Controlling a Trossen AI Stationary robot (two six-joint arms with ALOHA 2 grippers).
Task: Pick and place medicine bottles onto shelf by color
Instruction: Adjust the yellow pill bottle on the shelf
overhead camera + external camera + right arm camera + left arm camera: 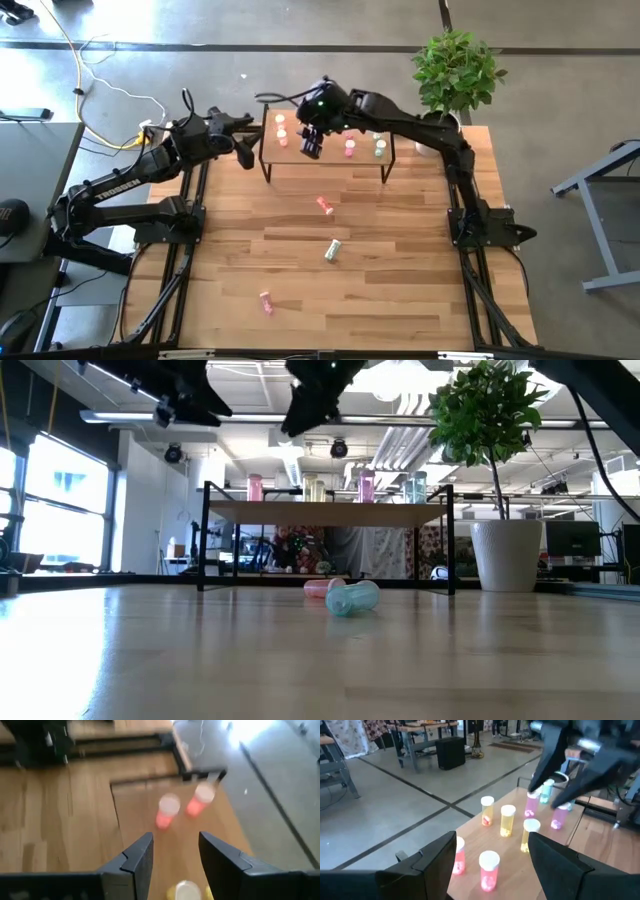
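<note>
The shelf (pixel 330 162) stands at the table's far side. Several bottles stand upright on it: red (pixel 489 869), yellow (pixel 507 820), pink (pixel 557 816) and pale green (pixel 546 791). Three bottles lie on their sides on the table: a red-pink one (pixel 325 205), a pale green one (pixel 332 250) and a pink one (pixel 266 302). My right gripper (pixel 310 143) hangs open and empty above the shelf's left half, over the yellow bottles. My left gripper (pixel 243 155) is open and empty just off the shelf's left end, pointing at it.
A potted plant (pixel 455 70) in a white pot stands at the table's far right corner, beside the shelf. The shelf's thin black legs (pixel 205 535) leave a gap under it. The near half of the table holds only two of the three lying bottles.
</note>
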